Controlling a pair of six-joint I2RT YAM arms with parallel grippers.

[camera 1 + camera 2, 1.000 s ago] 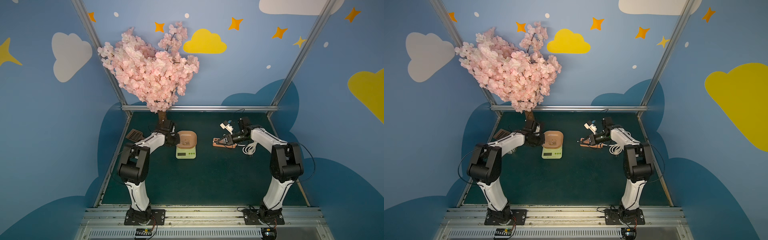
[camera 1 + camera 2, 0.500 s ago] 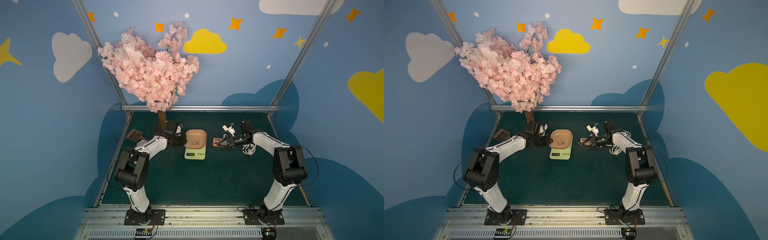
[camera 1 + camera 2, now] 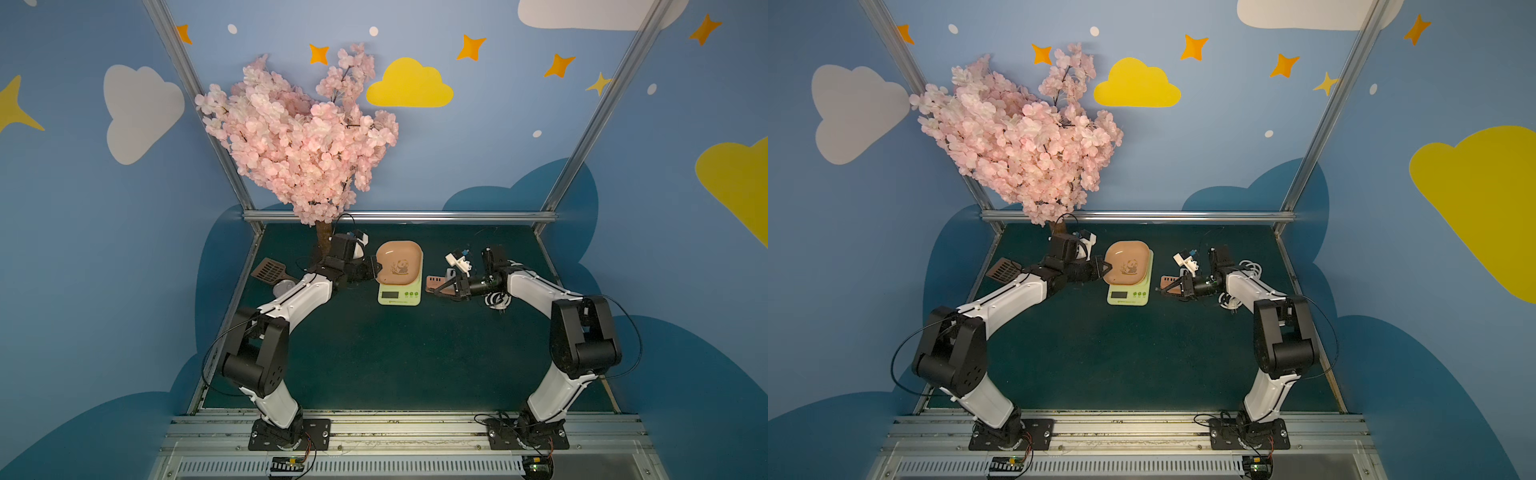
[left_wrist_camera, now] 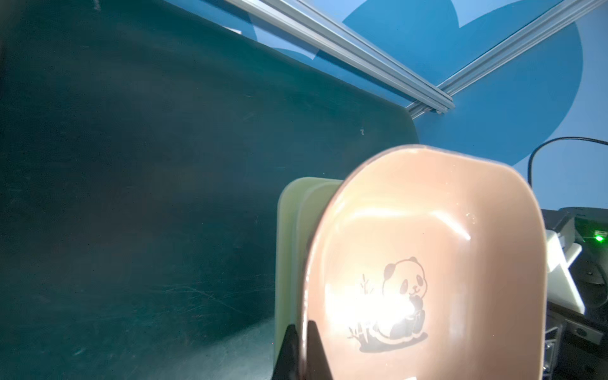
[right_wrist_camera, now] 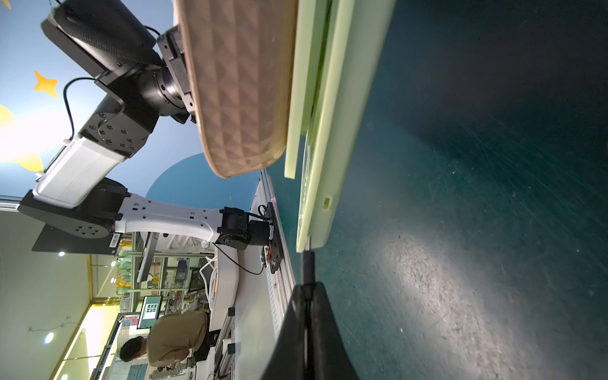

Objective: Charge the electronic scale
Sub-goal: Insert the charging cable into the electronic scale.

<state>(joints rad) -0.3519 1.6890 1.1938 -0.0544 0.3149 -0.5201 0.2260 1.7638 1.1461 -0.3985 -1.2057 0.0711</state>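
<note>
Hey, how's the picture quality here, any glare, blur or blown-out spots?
Left wrist view: strong glare washes out the tray beside the panda, and its rim is soft. Right wrist view: a bright pool of light on the mat, the wall blown out, the scale slightly blurred. Both top views: even light, scale crisp.

- electronic scale (image 3: 398, 294): pale green body, grey display, green buttons.
- tray (image 3: 400, 262) atop the scale: peach-pink, black-and-white panda drawing, diamond-patterned underside.
- plug (image 5: 308, 263) at the scale's edge: black, silver tip.
- power strip (image 3: 432, 280) beside the scale: salmon-orange.
- mat (image 3: 395, 353) under the scale: dark green.
- tree (image 3: 299, 137) behind the scale: pink blossoms, brown trunk.
</note>
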